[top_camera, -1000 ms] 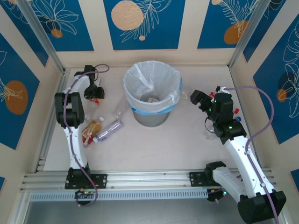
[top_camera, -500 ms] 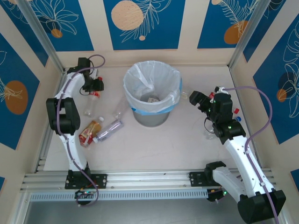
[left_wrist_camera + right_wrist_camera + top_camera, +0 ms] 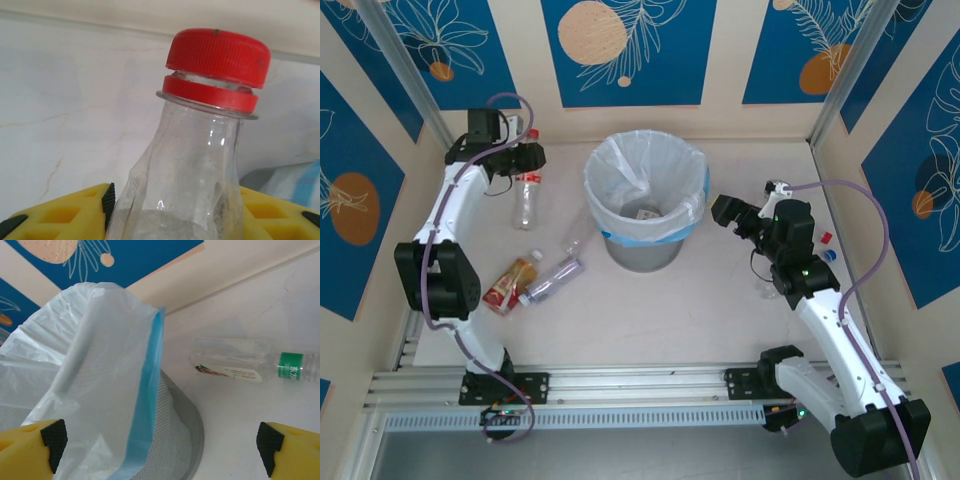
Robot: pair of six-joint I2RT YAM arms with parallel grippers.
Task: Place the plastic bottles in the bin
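My left gripper (image 3: 524,163) is shut on the neck of a clear plastic bottle (image 3: 526,198) with a red cap (image 3: 532,135), held left of the bin (image 3: 645,245). In the left wrist view the bottle (image 3: 192,165) stands between the yellow fingers (image 3: 60,217) of that gripper (image 3: 175,222), red cap (image 3: 217,55) on top. The bin holds a translucent white bag with a blue edge. My right gripper (image 3: 723,210) is open just right of the bin. In the right wrist view that gripper (image 3: 160,450) spans the bin's wall (image 3: 175,435); a clear bottle (image 3: 235,362) lies beyond.
Three bottles lie on the table left of the bin: an orange-labelled one (image 3: 510,283) and two clear ones (image 3: 552,280) (image 3: 576,240). More bottles with red and blue caps (image 3: 828,246) lie by the right arm. Walls close in the back and both sides.
My left gripper has carried the red-capped bottle up and toward the back wall. The right gripper has shifted left, closer to the bin.
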